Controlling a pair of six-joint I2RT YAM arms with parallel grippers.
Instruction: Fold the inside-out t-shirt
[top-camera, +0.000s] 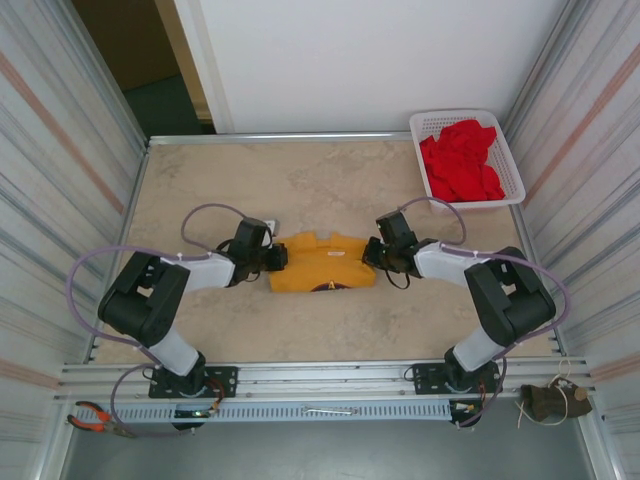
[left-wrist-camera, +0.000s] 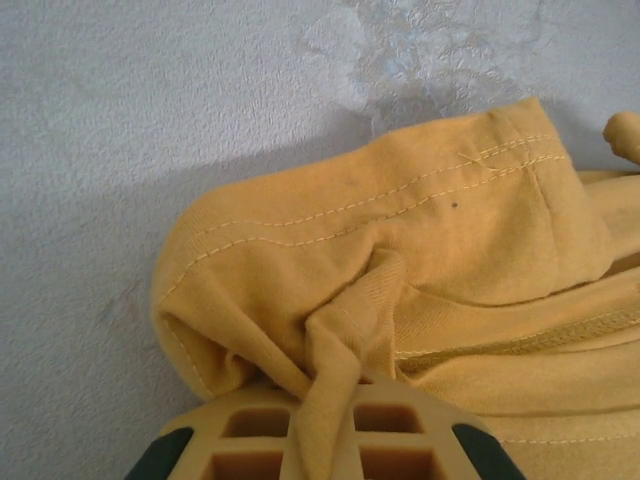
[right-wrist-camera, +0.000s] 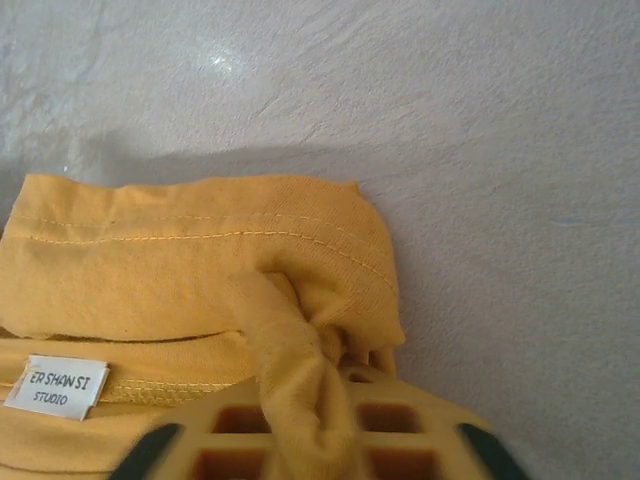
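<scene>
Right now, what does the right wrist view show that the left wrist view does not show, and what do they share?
Right wrist view: a white tag sewn in the t-shirt, reading ER SHAN SI STUDIO, and the right gripper with cloth bunched between its jaws. Left wrist view: the left gripper pinching a fold, and a small dark speck below a double line of stitching. Both: mustard cloth lying on the pale table, drawn up into a gripper at the bottom edge.

The mustard-yellow t-shirt (top-camera: 320, 265) lies folded, central on the table (top-camera: 300, 180), ends bunched, white tag (right-wrist-camera: 57, 386) showing.
</scene>
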